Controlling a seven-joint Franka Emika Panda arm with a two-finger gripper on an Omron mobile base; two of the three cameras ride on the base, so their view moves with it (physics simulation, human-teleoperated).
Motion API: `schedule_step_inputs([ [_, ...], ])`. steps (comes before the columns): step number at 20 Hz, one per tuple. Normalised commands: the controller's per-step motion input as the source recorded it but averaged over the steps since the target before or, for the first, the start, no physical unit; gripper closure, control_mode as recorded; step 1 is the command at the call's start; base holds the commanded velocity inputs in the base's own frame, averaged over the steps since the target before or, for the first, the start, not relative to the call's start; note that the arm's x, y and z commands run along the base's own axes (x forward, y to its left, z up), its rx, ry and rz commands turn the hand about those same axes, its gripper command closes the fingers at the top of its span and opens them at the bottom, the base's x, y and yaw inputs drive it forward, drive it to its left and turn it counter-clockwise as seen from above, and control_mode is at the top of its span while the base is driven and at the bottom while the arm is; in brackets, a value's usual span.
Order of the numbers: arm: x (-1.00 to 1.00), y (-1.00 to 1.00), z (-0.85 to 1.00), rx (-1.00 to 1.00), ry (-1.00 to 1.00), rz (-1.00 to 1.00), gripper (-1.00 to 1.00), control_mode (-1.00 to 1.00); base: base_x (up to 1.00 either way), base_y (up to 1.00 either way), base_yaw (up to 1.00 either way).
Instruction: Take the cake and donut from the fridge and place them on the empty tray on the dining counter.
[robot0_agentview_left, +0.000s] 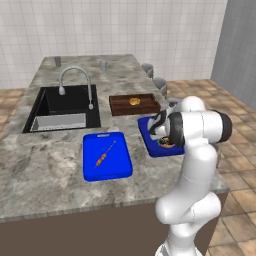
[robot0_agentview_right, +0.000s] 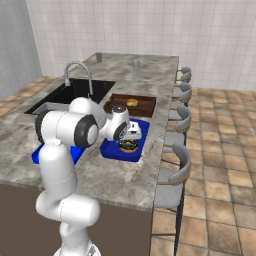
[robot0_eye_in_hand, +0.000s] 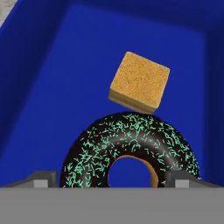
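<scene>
A: Fingers (robot0_eye_in_hand: 113, 180)?
B: Spread wide, one tip (robot0_eye_in_hand: 41, 180) each side of the donut (robot0_eye_in_hand: 131, 151), at the bottom of the hand view. Can't tell if the tips touch it; nothing looks pinched.

A: Donut itself?
B: Dark choc glaze w/ green specks, lying flat on the floor of the navy tray (robot0_eye_in_hand: 39, 87). In the right base view it's (robot0_agentview_right: 128, 146) just under the hand, toward the tray's near end.

A: Cake?
B: Yellow-orange spongy cube (robot0_eye_in_hand: 139, 81), also in the tray, just beyond the donut. The edges seem to meet in the hand view, but can't say for sure they're touching.

A: Tray location?
B: On the grey marbled worktop (robot0_agentview_left: 50, 165), near its stool-side edge. The arm's forearm covers a good part of it in the left base view, where its left part shows.

A: Neighbours?
B: Brown wooden tray (robot0_agentview_left: 134, 105) just behind it, w/ a small golden bun (robot0_agentview_left: 134, 101) inside. Brighter blue board (robot0_agentview_left: 106, 156) beside it toward the sink side, carrying a thin orange-tipped stick (robot0_agentview_left: 105, 154). Black sink (robot0_agentview_left: 62, 107) w/ curved steel tap (robot0_agentview_left: 75, 80) further along. Two small cups (robot0_agentview_left: 103, 65) at the far end. Grey stools (robot0_agentview_right: 177, 170) line the worktop's side.
</scene>
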Motion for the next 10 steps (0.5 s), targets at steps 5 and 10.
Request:
schedule_step_inputs([
  [5,-0.40,0.16,0.12,-0.01,-0.01,0.00,-1.00,-1.00,0.00,0.00,0.00],
  [10,-0.39,0.10,0.49,-0.01,-0.08,0.00,-1.00,-1.00,0.00,0.00,0.00],
])
